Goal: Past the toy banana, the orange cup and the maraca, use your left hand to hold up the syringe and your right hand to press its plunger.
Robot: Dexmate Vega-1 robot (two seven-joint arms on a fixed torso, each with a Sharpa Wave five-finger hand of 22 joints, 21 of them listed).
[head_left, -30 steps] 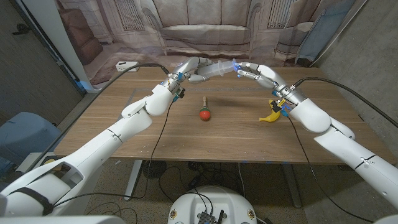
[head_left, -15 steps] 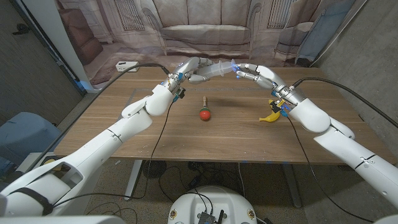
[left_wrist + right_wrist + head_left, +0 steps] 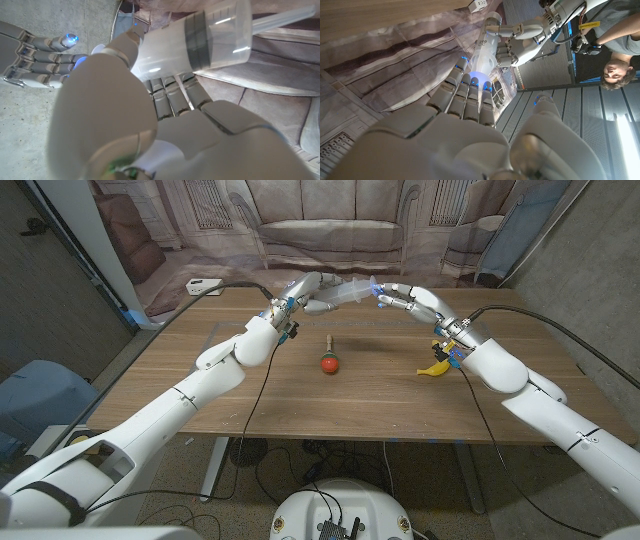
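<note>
Red maraca (image 3: 329, 364) (yellow toy banana (image 3: 434, 367))

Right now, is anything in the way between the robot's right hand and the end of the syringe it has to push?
Nothing visible is. The left hand holds the syringe up off the table, and the right hand has its fingertips right at the syringe's end. The maraca and toy banana lie lower on the table, nearer the robot.

We note a wooden table (image 3: 300, 395) on a grey floor (image 3: 60, 290). Behind it hangs a printed backdrop (image 3: 330, 230) showing a sofa and armchair. A blue chair (image 3: 35, 395) stands beside the table. Corrugated panels (image 3: 570, 130) line one wall.
</note>
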